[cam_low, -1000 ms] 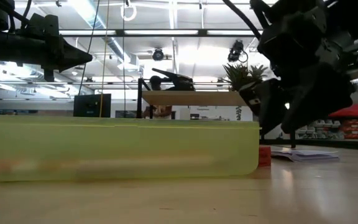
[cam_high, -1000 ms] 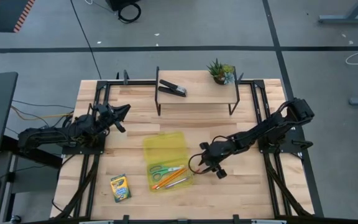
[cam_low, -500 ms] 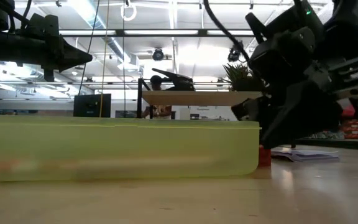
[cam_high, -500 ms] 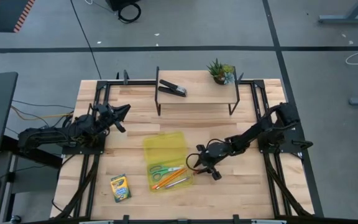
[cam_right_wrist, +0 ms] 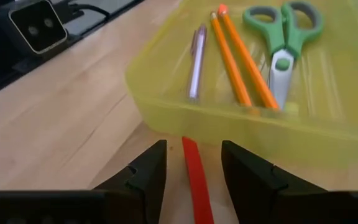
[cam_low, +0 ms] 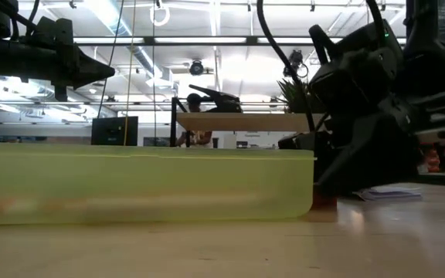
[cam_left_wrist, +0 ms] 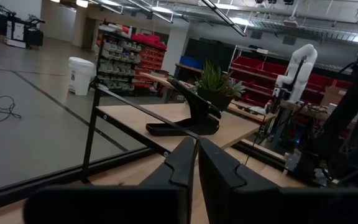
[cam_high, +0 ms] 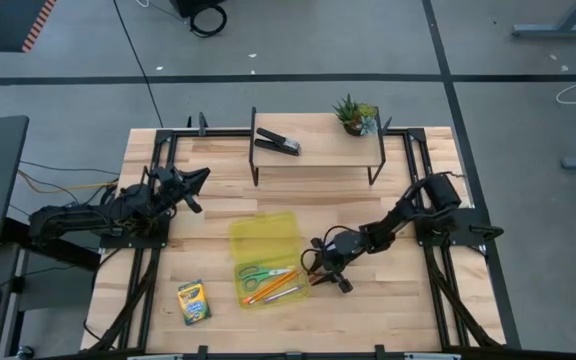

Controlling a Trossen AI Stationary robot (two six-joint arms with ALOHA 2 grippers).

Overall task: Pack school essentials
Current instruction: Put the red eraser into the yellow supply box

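right tool (cam_high: 324, 270) | moved left, lower | now straddling red block (cam_right_wrist: 194, 171) beside yellow case (cam_high: 268, 255)

Overhead, table-level, right wrist views, sharing yellow case (cam_high: 268, 258)

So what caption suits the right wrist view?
Open right pincer straddles a red block beside the yellow case.

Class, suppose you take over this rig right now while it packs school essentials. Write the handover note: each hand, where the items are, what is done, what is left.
Right hand: open, low on the table by the yellow case, fingers either side of the red block, not yet gripping.
Left hand: shut, raised at the table's left, waiting.
Done: green-handled scissors, two orange pencils and a pale pen lie in the case.
Left: the red block, the crayon box on the table near the front-left, then probably closing the case.
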